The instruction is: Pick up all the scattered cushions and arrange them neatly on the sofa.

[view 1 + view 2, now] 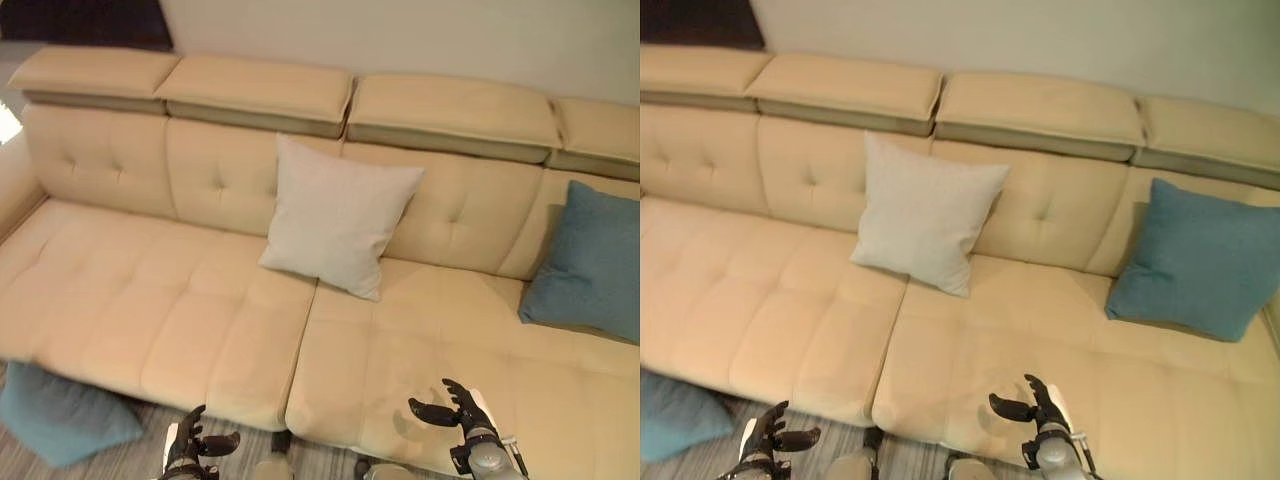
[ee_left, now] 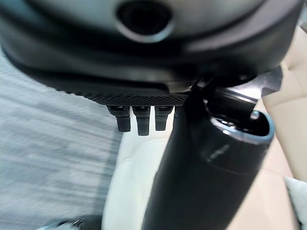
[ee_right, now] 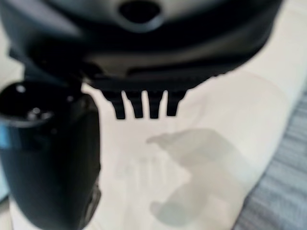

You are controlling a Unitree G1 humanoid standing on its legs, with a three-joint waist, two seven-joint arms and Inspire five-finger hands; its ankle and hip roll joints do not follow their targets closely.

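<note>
Three cushions are showing around the beige sofa (image 1: 200, 300): a white cushion (image 1: 335, 215) is leaning tilted against the tufted backrest near the middle, its lower corner resting on the seat beside the seam between two seat sections; a teal cushion (image 1: 1195, 255) is propped against the backrest at the sofa's right end, well apart from the white one; and a second teal cushion (image 1: 60, 415) is lying on the grey striped floor (image 1: 130, 460) at the left, partly tucked under the front edge of the seat. The left hand (image 1: 190, 440) is hovering low over the floor just in front of the sofa's edge, fingers relaxed and spread with the thumb standing out, holding nothing, near the fallen cushion but apart from it. The right hand (image 1: 1035, 405) is hanging over the front part of the right seat section, fingers likewise loose and spread, empty, casting a shadow on the leather below it.
</note>
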